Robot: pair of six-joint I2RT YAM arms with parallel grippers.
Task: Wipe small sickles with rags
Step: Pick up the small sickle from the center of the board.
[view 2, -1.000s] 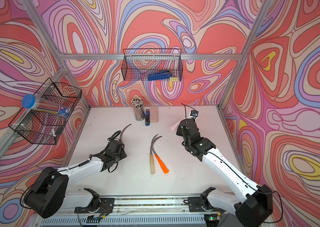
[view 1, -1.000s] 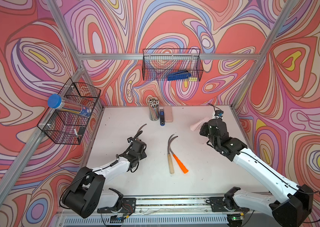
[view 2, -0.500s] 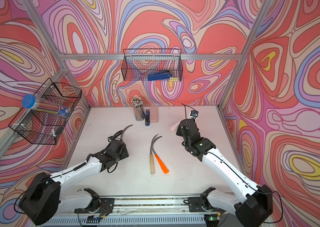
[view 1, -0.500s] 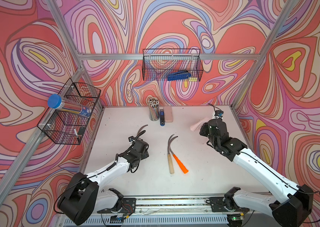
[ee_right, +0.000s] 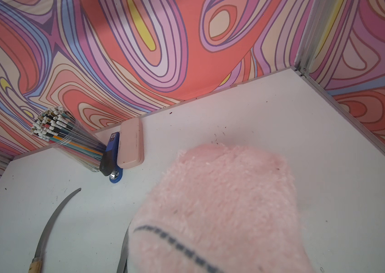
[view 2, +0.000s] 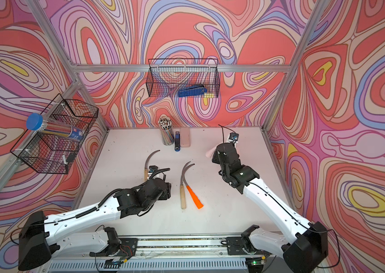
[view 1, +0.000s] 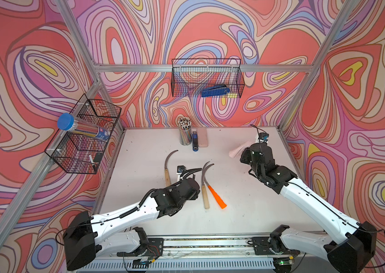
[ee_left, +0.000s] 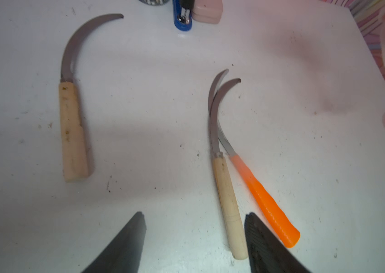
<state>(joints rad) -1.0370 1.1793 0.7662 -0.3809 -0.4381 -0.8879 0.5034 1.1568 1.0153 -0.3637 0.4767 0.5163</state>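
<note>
Three small sickles lie flat on the white table. A wooden-handled sickle [view 1: 167, 169] [ee_left: 72, 127] lies alone at the left. Another wooden-handled sickle [view 1: 204, 189] [ee_left: 228, 208] and the orange-handled sickle [view 1: 216, 197] [ee_left: 264, 201] lie together in the middle with blades crossing. My left gripper [ee_left: 194, 215] is open and holds nothing; it hovers by the pair's handle ends, one finger close to the wooden handle. My right gripper [view 1: 244, 154] is at the back right, shut on the fuzzy pale-pink rag [view 1: 238, 149] [ee_right: 222, 212], which hides its fingers.
A cup of pencils [view 1: 185, 134], a blue stapler [view 1: 194, 141] and a smooth pink case [view 1: 202, 140] stand at the back middle. Wire baskets hang on the back wall [view 1: 207, 78] and the left wall [view 1: 85, 139].
My left gripper opened and let go of the lone wooden-handled sickle, which now lies on the table. The left arm moved right toward the crossed pair. The right arm has not moved.
</note>
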